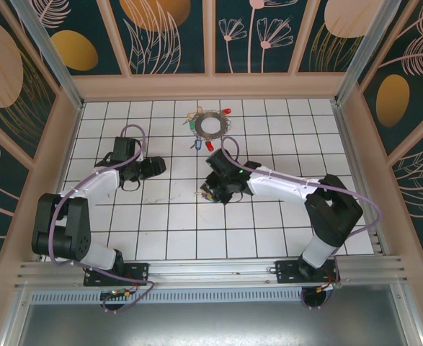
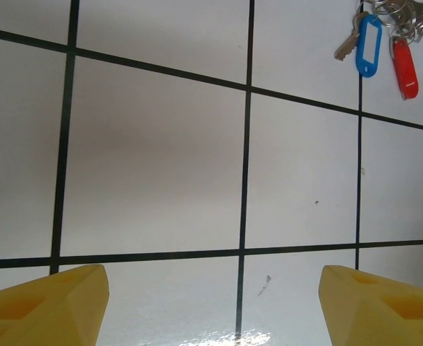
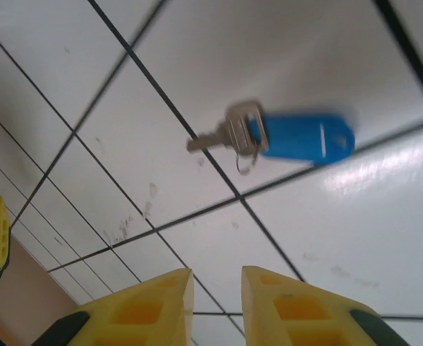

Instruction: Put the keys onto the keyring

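Seen from above, the keyring lies at the tiled floor's 12 o'clock, with a green-tagged key just beside it at 9 o'clock and a red-tagged key at 1 o'clock. The left gripper gapes wide and empty over bare tiles. The right gripper is almost closed, a narrow slit left with nothing in it, and a blue-tagged key lies flat at its 1 o'clock, apart from the fingers.

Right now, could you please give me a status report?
Left hand wide open, empty. Right hand narrowly open, empty. Blue-tagged silver metal key lying flat ahead of it. Nothing between.
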### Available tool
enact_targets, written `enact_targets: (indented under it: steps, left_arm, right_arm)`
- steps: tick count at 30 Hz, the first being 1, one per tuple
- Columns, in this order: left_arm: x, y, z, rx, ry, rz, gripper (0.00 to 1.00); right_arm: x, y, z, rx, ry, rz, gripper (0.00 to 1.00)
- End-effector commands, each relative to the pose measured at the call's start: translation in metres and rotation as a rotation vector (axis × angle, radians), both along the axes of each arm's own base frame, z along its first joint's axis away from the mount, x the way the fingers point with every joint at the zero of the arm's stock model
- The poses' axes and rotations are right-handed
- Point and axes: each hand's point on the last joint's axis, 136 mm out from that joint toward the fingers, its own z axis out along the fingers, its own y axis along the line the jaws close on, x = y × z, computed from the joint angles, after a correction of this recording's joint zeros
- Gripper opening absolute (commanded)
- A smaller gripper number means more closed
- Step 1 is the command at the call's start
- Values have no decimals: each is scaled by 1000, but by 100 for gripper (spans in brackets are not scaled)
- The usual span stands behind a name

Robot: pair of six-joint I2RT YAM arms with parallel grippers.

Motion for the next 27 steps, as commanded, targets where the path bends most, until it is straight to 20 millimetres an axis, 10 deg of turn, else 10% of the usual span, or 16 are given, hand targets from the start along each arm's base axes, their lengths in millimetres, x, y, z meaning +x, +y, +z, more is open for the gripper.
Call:
enact_targets:
  steps: [1, 27]
  left_arm:
    - [2, -5, -1, -45, -4, -5, 77]
    - [-1, -9, -6, -61, 19, -18, 77]
  right_arm:
    - [0, 13, 2, 98, 74, -212, 24]
    - [28, 6, -52, 5, 145, -323, 25]
